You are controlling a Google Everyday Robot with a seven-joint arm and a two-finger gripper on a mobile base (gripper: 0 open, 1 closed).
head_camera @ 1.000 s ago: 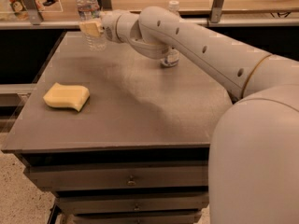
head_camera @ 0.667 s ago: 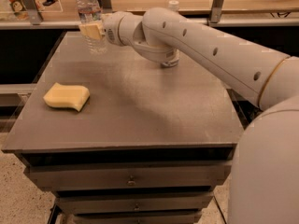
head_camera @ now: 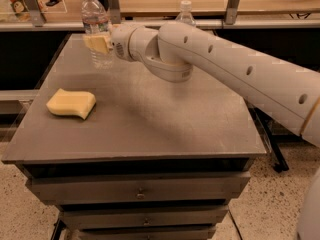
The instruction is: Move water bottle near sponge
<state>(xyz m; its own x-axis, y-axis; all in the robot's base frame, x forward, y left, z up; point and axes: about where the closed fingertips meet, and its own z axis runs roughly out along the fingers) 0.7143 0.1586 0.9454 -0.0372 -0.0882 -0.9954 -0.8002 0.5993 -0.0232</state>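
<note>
The water bottle (head_camera: 94, 21), clear and ribbed with a white cap and a pale label band, stands upright at the far left of the grey table (head_camera: 165, 119). My gripper (head_camera: 98, 43) reaches in from the right and is shut round the bottle's middle, with a yellowish finger pad (head_camera: 96, 42) across its front. I cannot tell whether the bottle's base touches the table. The pale yellow sponge (head_camera: 71, 103) lies flat near the table's left edge, well in front of the bottle.
A second clear bottle (head_camera: 185, 13) with a white cap stands at the table's back edge, partly hidden behind my arm (head_camera: 225, 69). A shelf rail with metal posts (head_camera: 233, 4) runs behind the table. Drawers (head_camera: 140, 191) sit under the tabletop.
The gripper and bottle have moved a little toward the front, still at the far left. The arm's near section has swung to the right, uncovering more of the table's right side.
</note>
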